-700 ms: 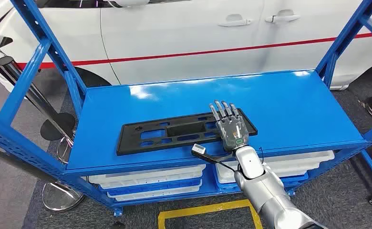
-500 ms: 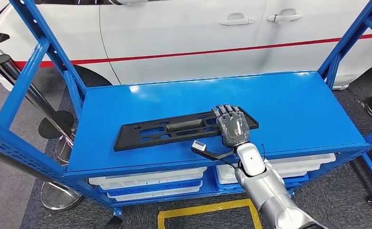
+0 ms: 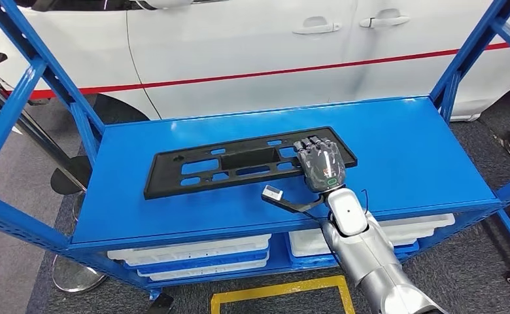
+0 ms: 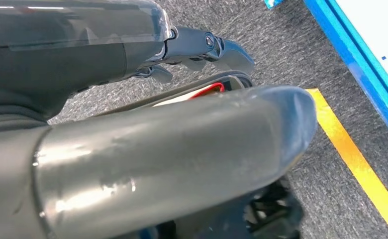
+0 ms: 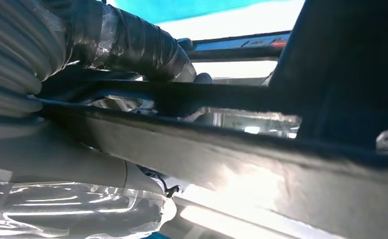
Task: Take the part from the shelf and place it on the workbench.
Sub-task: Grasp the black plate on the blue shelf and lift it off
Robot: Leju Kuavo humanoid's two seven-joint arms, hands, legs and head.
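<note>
Change: part (image 3: 239, 162) lifted at its right end since earlier, fingers curled from flat.
Right hand (image 3: 320, 165): fingers closed over part's right end, frame centre.
Part: above blue shelf (image 3: 409, 157).
Right wrist view: thumb (image 5: 132, 45) wraps the part's edge.

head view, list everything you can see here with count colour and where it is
part: 1, black, long flat panel with cutouts, just above the top shelf board, right end under the hand
shelf: 1, blue metal rack, across the middle
trays: several, white, stacked on the lower level of the rack
car: 1, white with a red stripe, behind the rack
floor line: 1, yellow, on the grey floor in front of the rack
round stand base: 1, silver, on the floor at the rack's left end
right hand: 1, dark, fingers curled over the part's right end, gripping it
right arm: 1, silver, coming up from below
</note>
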